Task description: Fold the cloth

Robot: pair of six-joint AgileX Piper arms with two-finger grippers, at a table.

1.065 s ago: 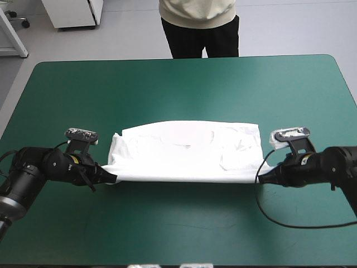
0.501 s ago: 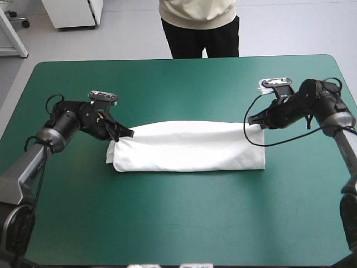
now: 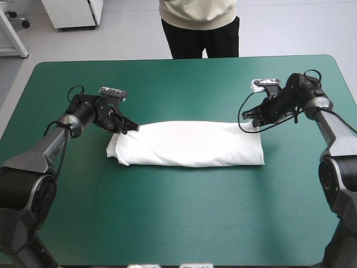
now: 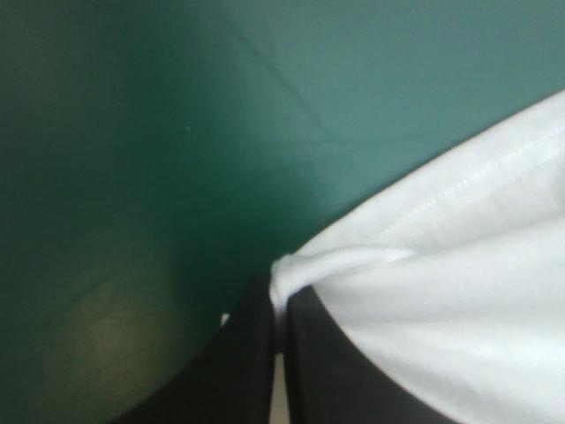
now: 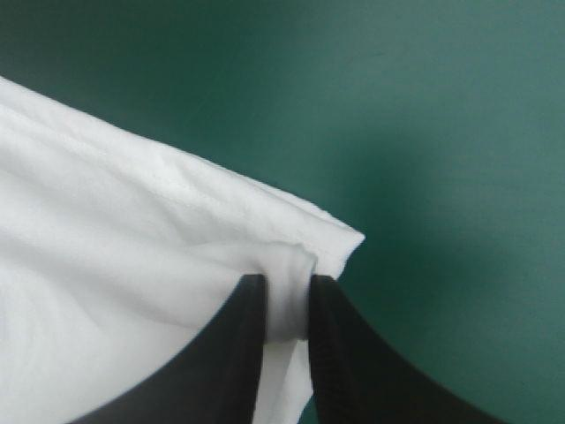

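The T-shirt (image 3: 189,144) lay on the teal-green bench (image 3: 178,218) as 1 long folded band, running left to right across the middle and well clear of every edge. Its near long side looked rounded, like a fold line, while the loose hems sat along the far side.

The left gripper (image 3: 133,128) was down at the band's far left corner. In its wrist view the 2 black fingers were all but closed, with a small bunched tuck of white hem clamped between their tips. The right gripper (image 3: 247,116) sat at the far right corner, its fingers opening with a fold of cloth loose between them just short of the corner's point.

Holding both far corners at once had probably served to keep the top layer taut and its edge straight, so that it would settle squarely over the layer beneath rather than sag in the middle. The left end looked slightly bunched beneath the gripper. By my reading this lengthwise fold was laid, and letting go of the left corner too seemed the likely next step.
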